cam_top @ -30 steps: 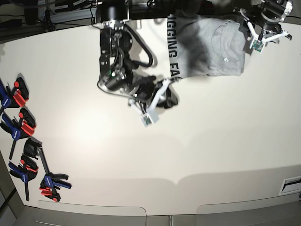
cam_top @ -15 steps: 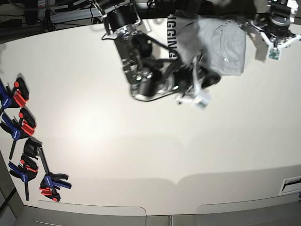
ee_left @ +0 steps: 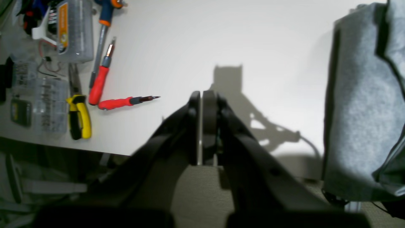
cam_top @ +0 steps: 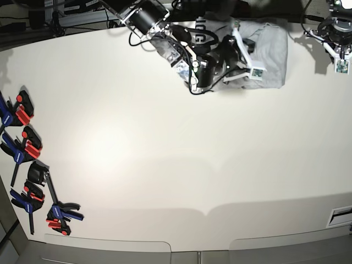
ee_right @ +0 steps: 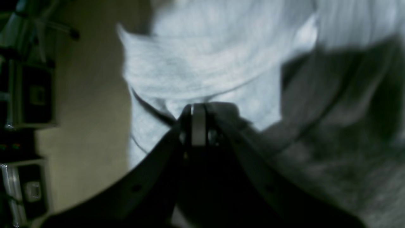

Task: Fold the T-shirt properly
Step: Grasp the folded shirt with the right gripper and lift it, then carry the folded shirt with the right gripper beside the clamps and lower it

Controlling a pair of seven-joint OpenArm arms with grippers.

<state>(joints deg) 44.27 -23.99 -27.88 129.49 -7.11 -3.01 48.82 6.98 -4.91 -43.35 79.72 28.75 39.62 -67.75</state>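
Black block lettering on the T-shirt (cam_top: 273, 50), mostly hidden, unreadable

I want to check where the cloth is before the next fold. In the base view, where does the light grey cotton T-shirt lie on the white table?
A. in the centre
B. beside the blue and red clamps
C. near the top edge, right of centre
C: the light grey cotton T-shirt lies folded near the top edge of the white table, far from the blue and red clamps.

This is a workshop or robotics lab. A wide white bench (cam_top: 137, 165) carries blue-and-red bar clamps (cam_top: 25, 165) along one edge, and at another edge lie red-handled screwdrivers (ee_left: 104, 79), yellow-handled pliers (ee_left: 77, 117) and clear parts boxes (ee_left: 47, 101). Cables and equipment racks crowd the dark background.
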